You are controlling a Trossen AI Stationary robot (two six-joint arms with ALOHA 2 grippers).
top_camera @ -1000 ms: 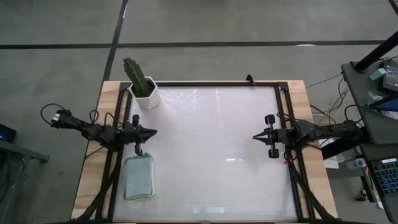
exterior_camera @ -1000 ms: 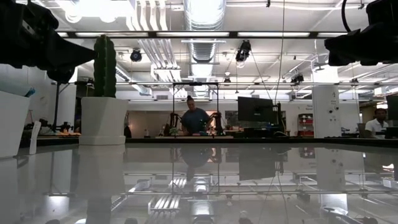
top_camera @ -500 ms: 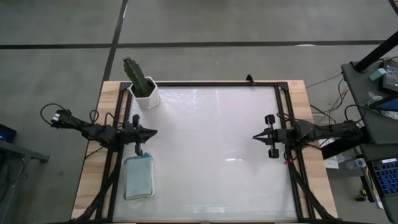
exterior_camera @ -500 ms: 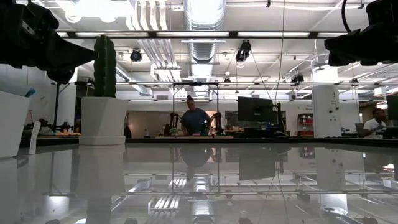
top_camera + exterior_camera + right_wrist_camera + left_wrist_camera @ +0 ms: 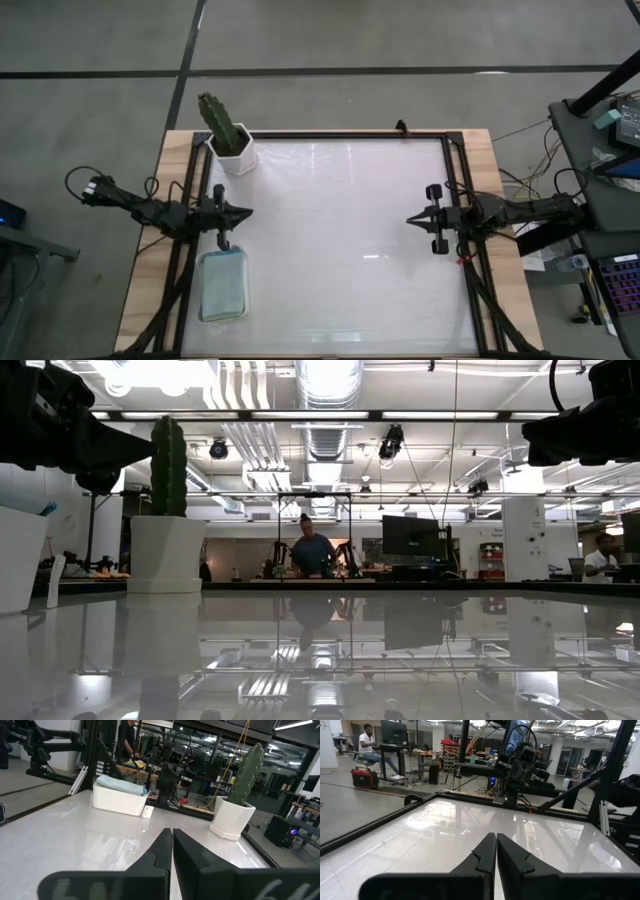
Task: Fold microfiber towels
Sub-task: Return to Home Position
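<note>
Microfiber towels [image 5: 223, 283] lie stacked in a white rectangular tray [image 5: 240, 262] at the table's near left; only the top pale blue-green one shows. In the right wrist view the towels [image 5: 120, 785] heap above the tray's wall [image 5: 117, 804]. My left gripper [image 5: 248, 212] hangs shut over the table's left edge, just beyond the tray's far end, pointing level toward the right; its fingers meet in its wrist view [image 5: 496, 836]. My right gripper [image 5: 408, 221] hangs shut over the right edge, pointing left [image 5: 172, 831]. Neither touches anything.
A cactus [image 5: 220, 118] in a white pot [image 5: 235, 155] stands at the far left corner. The glossy white tabletop [image 5: 340, 250] lies bare between the arms, inside a black frame [image 5: 455, 180]. People [image 5: 312, 550] are in the room far behind the table.
</note>
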